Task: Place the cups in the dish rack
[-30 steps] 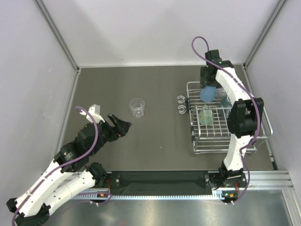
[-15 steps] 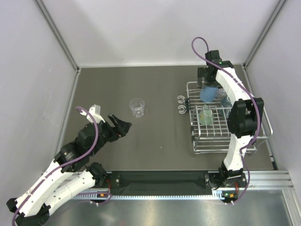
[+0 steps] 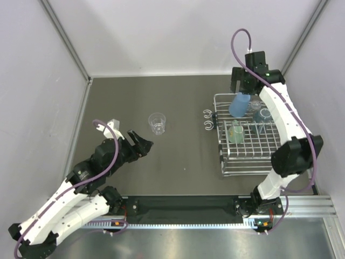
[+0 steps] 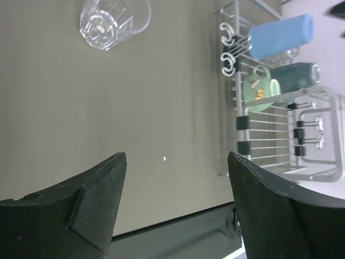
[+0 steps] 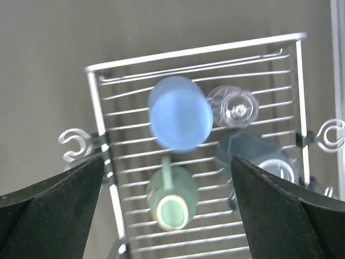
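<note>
Hovering wide open above the rack (image 5: 194, 51), the right claw (image 5: 167, 162) has the blue tumbler (image 5: 179, 113) beneath, apparently base up to drain; the left claw (image 4: 177, 159), also wide, faces the clear cup (image 4: 114, 21) ahead on the surface (image 4: 81, 108).

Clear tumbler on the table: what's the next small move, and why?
Probably ease the left gripper forward toward the clear tumbler. It stands upright on the table, the only cup outside the dish rack. The left jaws are open, empty and short of it. The blue tumbler already sits in the rack.
</note>
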Controlling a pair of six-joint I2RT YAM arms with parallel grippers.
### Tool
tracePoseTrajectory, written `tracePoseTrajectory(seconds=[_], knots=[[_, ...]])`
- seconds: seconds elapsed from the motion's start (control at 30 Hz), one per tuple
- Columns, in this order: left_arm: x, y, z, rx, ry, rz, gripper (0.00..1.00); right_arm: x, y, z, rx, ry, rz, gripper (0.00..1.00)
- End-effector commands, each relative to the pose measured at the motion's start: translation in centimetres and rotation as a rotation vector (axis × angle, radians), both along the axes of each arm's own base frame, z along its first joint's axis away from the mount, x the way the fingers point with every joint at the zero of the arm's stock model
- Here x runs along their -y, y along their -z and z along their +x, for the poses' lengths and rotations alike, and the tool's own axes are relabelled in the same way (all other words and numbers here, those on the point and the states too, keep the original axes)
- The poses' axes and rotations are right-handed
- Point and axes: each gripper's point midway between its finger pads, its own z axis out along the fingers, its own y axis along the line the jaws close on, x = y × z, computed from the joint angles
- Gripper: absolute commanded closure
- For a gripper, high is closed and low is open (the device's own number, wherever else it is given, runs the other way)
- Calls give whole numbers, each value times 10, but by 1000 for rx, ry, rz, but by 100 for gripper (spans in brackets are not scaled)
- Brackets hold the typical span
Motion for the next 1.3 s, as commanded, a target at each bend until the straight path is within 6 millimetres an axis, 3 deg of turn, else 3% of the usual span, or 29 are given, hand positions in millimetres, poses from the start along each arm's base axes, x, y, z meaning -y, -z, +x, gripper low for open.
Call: tracePoseTrajectory(seconds=[0.0, 0.2, 0.33, 0.43, 0.5, 0.57, 0.6, 0.63, 0.67, 0.7, 0.73, 0.77, 0.87, 0.93, 1.07, 1.27], knots=[[7, -12, 8, 20, 9, 6, 19, -12, -23, -26, 36, 41, 81, 0], [20, -8, 17, -9, 48, 78, 18, -26, -28, -59, 9, 88, -5, 0], [20, -5, 28, -25, 25, 138, 16, -20, -41, -83, 20, 150, -88, 0], [19, -7, 38, -34, -10, 186, 13, -25, -59, -100, 47, 128, -40, 0], [16, -10, 50, -31, -49, 240, 12, -39, -60, -111, 50, 45, 4, 0], [9, -7, 59, -46, -95, 310, 11, -43, -83, -124, 156, 11, 66, 0], [12, -8, 67, -55, -102, 348, 11, -42, -78, -131, 161, 4, 69, 0], [12, -6, 71, -68, -111, 380, 10, -41, -102, -140, 264, -10, 133, 0], [10, -13, 77, -62, -131, 408, 10, -41, -92, -147, 263, -39, 132, 0], [13, -2, 84, -93, -133, 453, 9, -43, -96, -153, 303, -64, 163, 0], [13, 0, 88, -101, -143, 469, 9, -42, -116, -166, 396, -97, 234, 0], [12, -1, 95, -109, -161, 475, 9, -41, -117, -174, 415, -114, 247, 0], [6, 22, 117, -188, -216, 507, 9, -27, -124, -199, 424, -119, 254, 0], [1, 33, 125, -240, -237, 491, 11, -31, -129, -211, 410, -187, 259, 0], [-16, 57, 149, -335, -295, 449, 15, -21, -134, -225, 428, -191, 250, 1], [-13, 77, 169, -368, -293, 438, 21, -13, -136, -234, 450, -193, 235, 0]])
